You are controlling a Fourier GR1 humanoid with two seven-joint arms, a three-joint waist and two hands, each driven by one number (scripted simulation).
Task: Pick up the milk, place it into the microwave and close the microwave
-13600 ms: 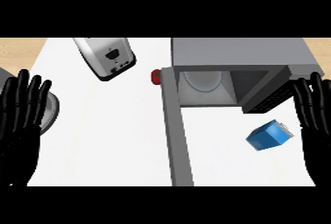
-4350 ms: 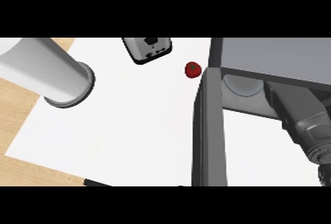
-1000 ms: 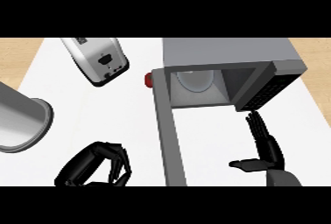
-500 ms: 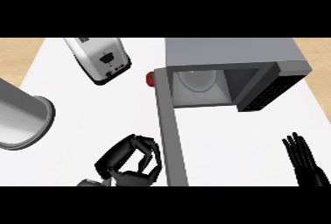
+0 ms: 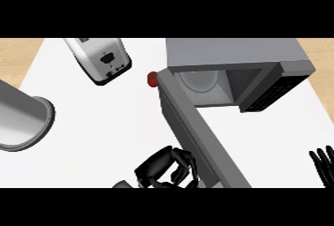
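The open microwave door point(image 5: 195, 128) runs from the microwave point(image 5: 228, 50) to the counter's point(image 5: 104, 114) near edge, walling off its right side. Bare room lies between the toaster point(image 5: 101, 59) and the grey cylinder point(image 5: 16, 117).

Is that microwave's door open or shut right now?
Open. The microwave has its door swung out toward the view's lower edge, and its inside, with the round plate, shows.
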